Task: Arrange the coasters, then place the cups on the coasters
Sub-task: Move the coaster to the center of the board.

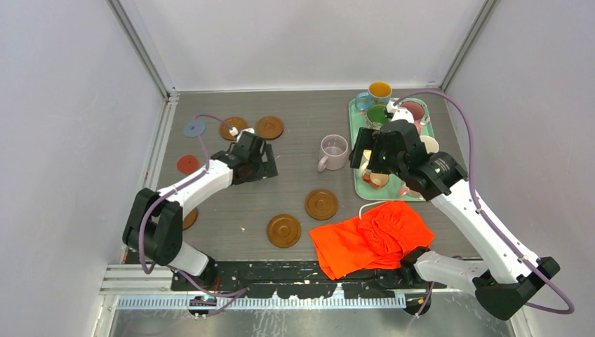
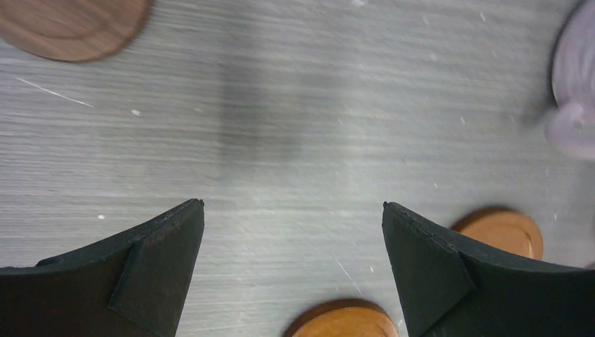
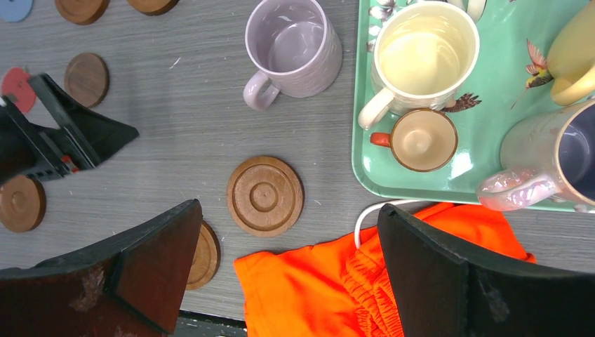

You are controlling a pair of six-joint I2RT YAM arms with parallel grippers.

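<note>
Coasters [image 1: 283, 230] scattered: arranging step in hand.
Left gripper [image 2: 293, 203] and right gripper [image 3: 289, 206] gape empty; next move calls for pinching the centre-frame coaster [image 3: 264, 195].

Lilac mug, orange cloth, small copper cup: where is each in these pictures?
lilac mug [image 3: 291, 42]: right wrist view, on its inner floor.
orange cloth [image 1: 368, 239]: top view, on its crumpled middle.
small copper cup [image 3: 423, 140]: right wrist view, on its inside.
</note>
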